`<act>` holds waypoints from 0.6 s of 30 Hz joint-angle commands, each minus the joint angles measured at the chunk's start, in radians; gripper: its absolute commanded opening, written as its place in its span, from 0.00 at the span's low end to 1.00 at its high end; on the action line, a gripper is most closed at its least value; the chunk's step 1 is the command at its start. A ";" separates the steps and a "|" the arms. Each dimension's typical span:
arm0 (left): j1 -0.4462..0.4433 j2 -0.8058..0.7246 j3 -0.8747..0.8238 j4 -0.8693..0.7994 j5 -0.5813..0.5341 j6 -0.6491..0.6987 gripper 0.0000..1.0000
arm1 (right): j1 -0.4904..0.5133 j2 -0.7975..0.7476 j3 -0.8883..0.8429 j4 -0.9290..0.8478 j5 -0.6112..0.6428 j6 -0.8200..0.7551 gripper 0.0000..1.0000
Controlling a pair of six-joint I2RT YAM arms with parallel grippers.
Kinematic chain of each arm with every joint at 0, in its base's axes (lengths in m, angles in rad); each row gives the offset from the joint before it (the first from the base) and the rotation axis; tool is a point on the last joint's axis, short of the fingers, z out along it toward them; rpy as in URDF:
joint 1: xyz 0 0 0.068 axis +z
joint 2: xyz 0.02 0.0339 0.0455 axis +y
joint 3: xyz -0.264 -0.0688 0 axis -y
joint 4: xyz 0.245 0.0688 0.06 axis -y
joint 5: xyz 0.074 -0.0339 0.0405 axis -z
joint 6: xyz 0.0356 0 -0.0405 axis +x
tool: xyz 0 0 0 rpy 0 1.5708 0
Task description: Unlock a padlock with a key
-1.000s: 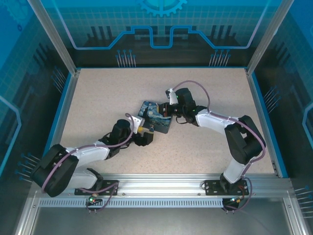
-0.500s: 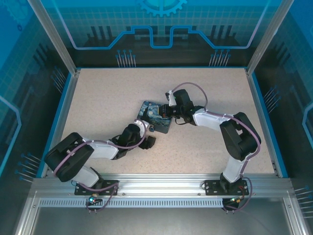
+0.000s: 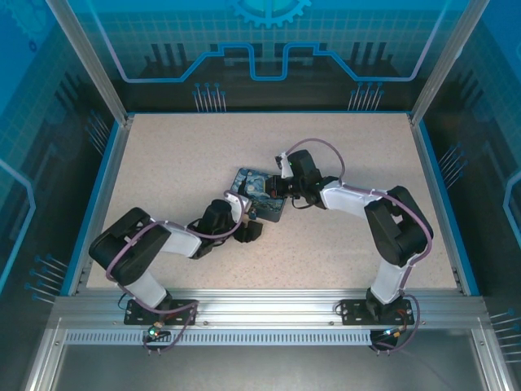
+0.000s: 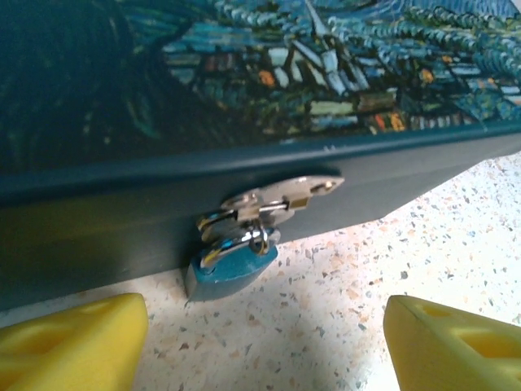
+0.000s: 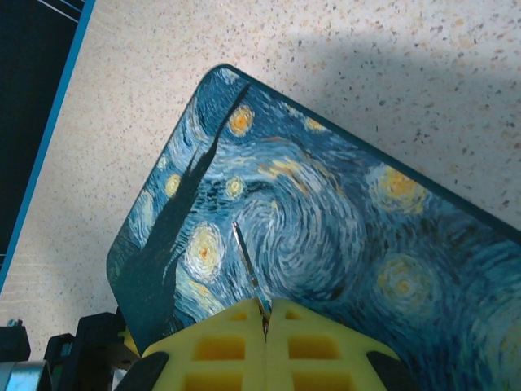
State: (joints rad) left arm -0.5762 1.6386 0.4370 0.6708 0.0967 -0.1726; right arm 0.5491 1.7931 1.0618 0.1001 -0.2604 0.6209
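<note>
The padlock (image 4: 232,273) hangs mid-frame from a silvery latch (image 4: 285,194) on the dark front wall of the painted box (image 4: 98,220), its blue body resting on the speckled counter (image 4: 358,277). The left gripper (image 4: 264,346) has its jaws spread wide, with yellow fingertips (image 4: 73,342) in both lower corners.

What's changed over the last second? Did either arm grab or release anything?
The left arm folded its elbow up and inward, and the open left gripper edged slightly right along the box, where it faces the padlock. The right arm shifted slightly left over the box, right gripper shut on the key. No visible grab or release. The box stayed put.
</note>
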 commanded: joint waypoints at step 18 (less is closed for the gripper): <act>0.085 0.120 0.047 0.158 0.174 -0.029 0.77 | 0.018 0.047 0.043 -0.100 0.034 -0.020 0.00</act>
State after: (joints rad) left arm -0.4957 1.7256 0.4519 0.8211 0.2119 -0.2077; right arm 0.5510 1.8080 1.0924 0.0521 -0.2329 0.6144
